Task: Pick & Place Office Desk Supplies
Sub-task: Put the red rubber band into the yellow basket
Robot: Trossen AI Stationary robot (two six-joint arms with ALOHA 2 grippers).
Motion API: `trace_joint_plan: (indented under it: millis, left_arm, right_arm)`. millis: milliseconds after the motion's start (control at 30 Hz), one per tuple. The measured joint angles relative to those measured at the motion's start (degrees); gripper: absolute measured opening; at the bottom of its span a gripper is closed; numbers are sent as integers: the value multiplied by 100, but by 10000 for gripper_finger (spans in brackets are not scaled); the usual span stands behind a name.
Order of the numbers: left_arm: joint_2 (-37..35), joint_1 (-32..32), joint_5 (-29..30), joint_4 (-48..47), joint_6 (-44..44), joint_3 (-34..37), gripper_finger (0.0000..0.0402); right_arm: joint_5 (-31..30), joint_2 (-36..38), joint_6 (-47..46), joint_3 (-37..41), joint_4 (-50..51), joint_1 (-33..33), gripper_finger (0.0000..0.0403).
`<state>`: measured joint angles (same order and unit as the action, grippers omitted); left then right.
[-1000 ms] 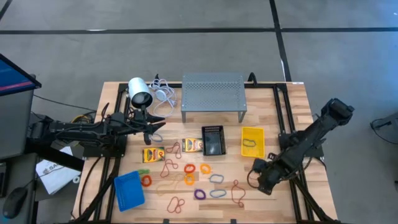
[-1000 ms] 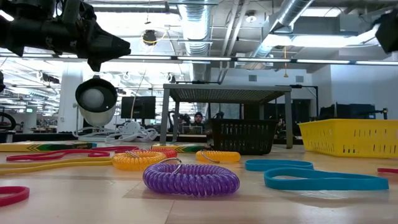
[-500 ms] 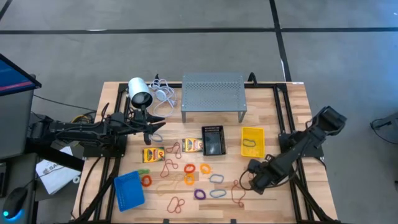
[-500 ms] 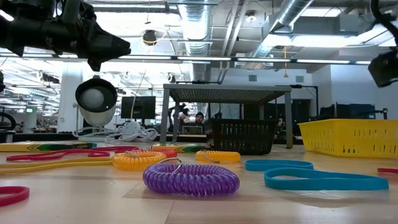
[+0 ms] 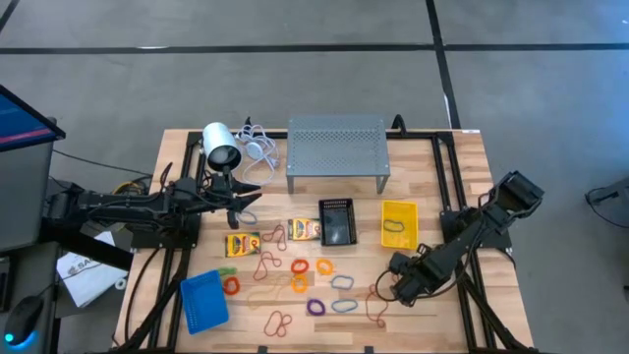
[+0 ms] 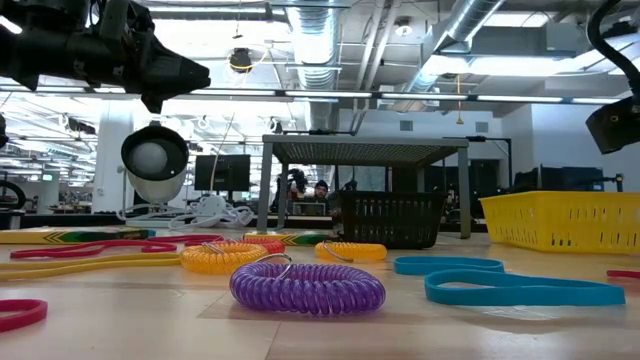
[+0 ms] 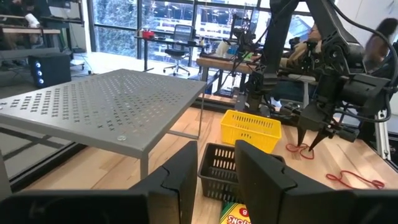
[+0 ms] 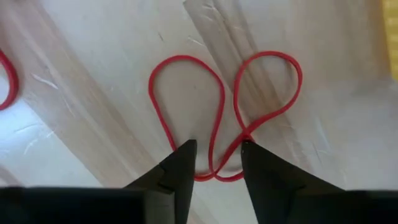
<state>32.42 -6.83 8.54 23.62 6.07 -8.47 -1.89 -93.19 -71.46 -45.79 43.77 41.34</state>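
A thin red rubber band (image 8: 163,65), twisted into a figure of eight, lies flat on the table near its right front. My right gripper (image 8: 216,155) points down at it, open, with the band's crossed middle between its fingers. In the high view that gripper (image 5: 386,290) stands just above the band (image 5: 376,307). My left gripper (image 5: 251,194) waits level over the table's left side, open and holding nothing. More bands (image 5: 295,280) lie near the middle front. Two yellow crayon boxes (image 5: 242,244) (image 5: 304,229) and the blue (image 5: 203,300), black (image 5: 336,222) and yellow (image 5: 399,224) bins rest on the table. My right gripper comes at the red band from above, fingers pointing down. Its fingertips (image 8: 186,149) stand on either side of the band's crossed strands (image 8: 214,163). Whether they touch the band I cannot tell. The band lies flat on the table.
A grey perforated stand (image 5: 336,147) and a white cylinder (image 5: 221,147) with its cable stand at the far side. A second red band (image 7: 354,180) lies nearer the table's front edge, to the left of the first. A band lies inside the yellow bin.
My right gripper has come down toward the table and a little toward its left edge, ending over the red band. The band has stayed where it was.
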Motion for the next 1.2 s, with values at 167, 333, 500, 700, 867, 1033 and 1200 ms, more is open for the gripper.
trace_joint_plan:
  millis: [167,333,500,700,867,1033,1200]
  left_arm:
    - [-2,1,0,2,0,0,104]
    - [-2,2,0,0,0,0,104]
    - [-2,0,0,0,1,0,104]
    - [-2,0,0,0,2,0,104]
    - [0,1,0,0,16,0,104]
    - [0,0,0,3,17,0,104]
    - [-2,1,0,42,20,0,104]
  right_arm:
    - [33,-2,-6,3,-34,31,67]
    - [41,-4,-7,10,-85,31,7]
    - [84,-7,-193,8,-94,45,2]
    - [93,224,-336,-150,259,107,1]
    - [-117,772,-362,-363,531,161,1]
    - [-420,1479,-378,-503,530,188,0]
    - [-1142,2264,-376,-537,732,182,0]
